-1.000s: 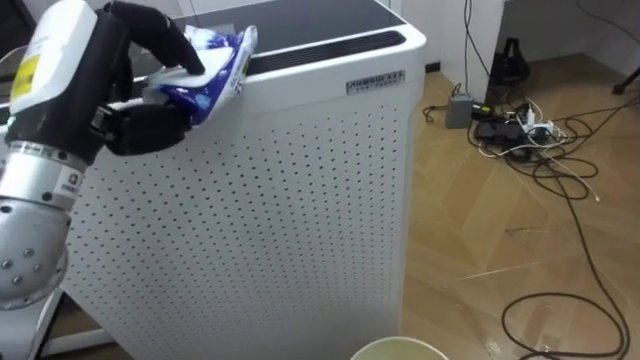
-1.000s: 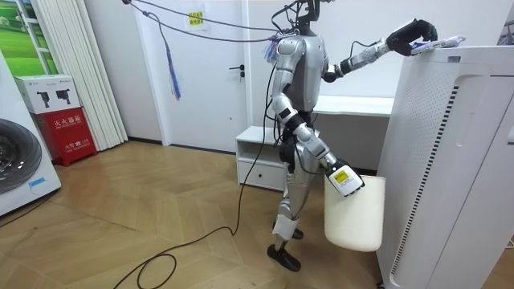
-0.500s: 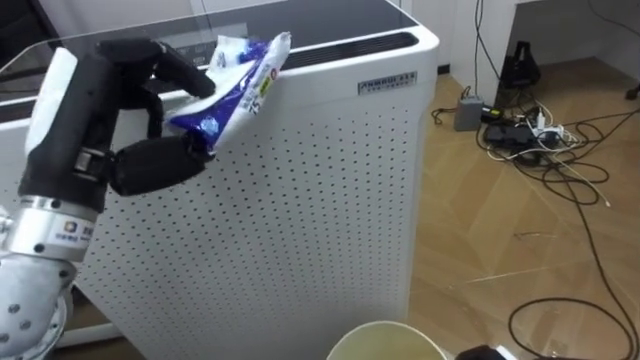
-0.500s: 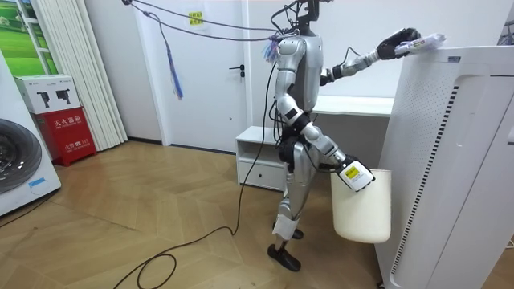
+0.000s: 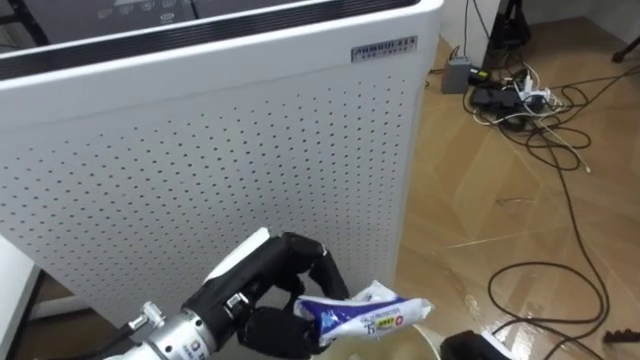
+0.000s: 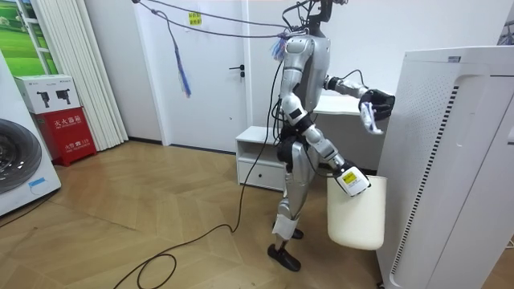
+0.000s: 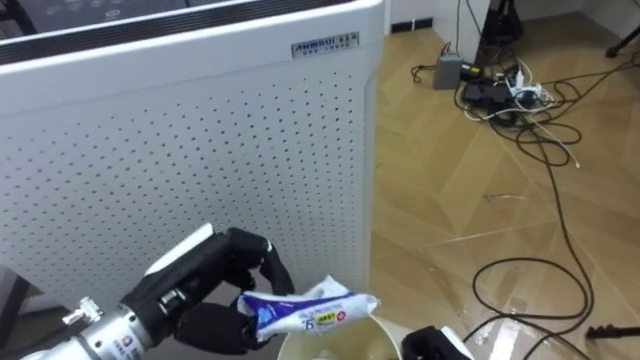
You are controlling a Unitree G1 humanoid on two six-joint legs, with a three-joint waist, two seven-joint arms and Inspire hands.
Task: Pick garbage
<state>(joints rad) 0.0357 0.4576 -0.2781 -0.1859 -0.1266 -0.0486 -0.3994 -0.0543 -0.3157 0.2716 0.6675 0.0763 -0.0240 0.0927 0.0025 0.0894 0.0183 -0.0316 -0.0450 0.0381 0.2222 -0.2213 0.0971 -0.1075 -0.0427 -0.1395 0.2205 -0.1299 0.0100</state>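
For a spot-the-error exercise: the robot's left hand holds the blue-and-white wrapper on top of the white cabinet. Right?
No. The left hand holds the wrapper low in front of the white cabinet, just above the pale bin, not on top; the left eye view shows it.

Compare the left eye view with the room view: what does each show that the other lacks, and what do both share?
Left eye view alone: a power strip with tangled cables on the floor. Room view alone: a door and a red box. Shared: the left robot hand gripping a blue-and-white wrapper beside the white appliance.
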